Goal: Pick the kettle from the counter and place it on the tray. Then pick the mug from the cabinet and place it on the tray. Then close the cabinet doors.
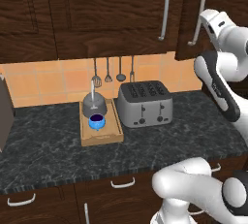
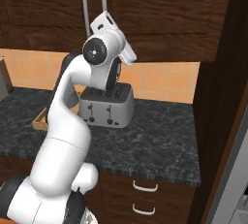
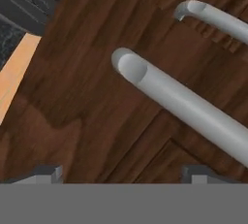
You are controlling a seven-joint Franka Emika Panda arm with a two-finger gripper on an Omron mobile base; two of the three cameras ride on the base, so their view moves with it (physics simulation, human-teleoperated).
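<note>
Hand view first: two grey bar handles (image 3: 189,106) run diagonally across dark wood grain, right up close, and the two finger tips (image 3: 48,173) at the bottom stand far apart with nothing between them — jaws wide, gripping nothing.

Left base view gives us the payoff on the counter (image 1: 58,145): the tan tray (image 1: 101,132) sits just left of the silver toaster (image 1: 145,104), and on it stands the grey kettle (image 1: 94,104) toward the back, with the blue mug (image 1: 96,121) right in front of it. Utensils (image 1: 114,72) hang on the orange tile behind. Up top, the left cabinet door looks shut, the right one still standing ajar, with the arm's hand end raised by the right door's handle (image 1: 197,14).

Right base view flips it: the arm's white bulk covers most of the tray, leaving just a corner (image 2: 40,120) peeking out left of the toaster (image 2: 106,104). Both handles (image 2: 94,5) rise side by side just above the wrist.
</note>
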